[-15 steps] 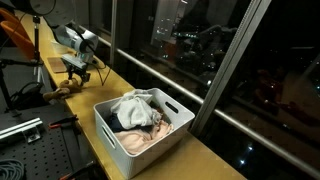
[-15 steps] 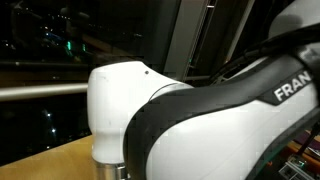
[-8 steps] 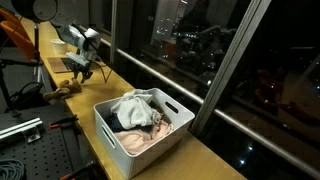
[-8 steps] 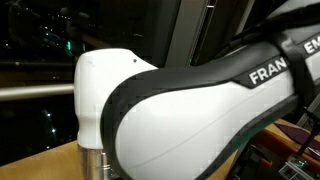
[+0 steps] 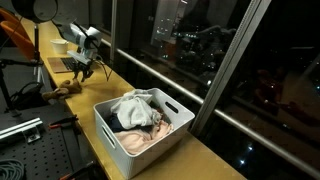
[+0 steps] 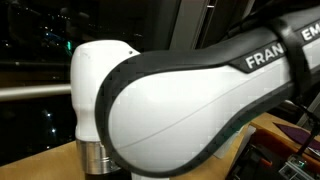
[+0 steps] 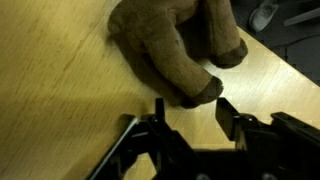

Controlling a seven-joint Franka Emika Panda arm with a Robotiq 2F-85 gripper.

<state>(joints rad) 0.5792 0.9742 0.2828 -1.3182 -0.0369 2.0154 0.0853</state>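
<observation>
Gripper (image 7: 190, 108) jaws half-closed just short of paw of brown plush toy (image 7: 170, 40) (nothing between them). Toy lies on wooden counter (image 7: 60, 90), near white bin (image 5: 108, 133). Risk: shallow pinch on soft limb slips out on lift.

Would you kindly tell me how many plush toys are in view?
1. The brown plush toy lies on the wooden counter, right in front of the pincer. More could be hidden among the cloths in the white bin.

Only two markings read clearly: white letters "FRAN" (image 6: 268, 58) and "EM" on the dark band of the robot arm (image 6: 170, 110), upper right, parted by a black strap.
</observation>
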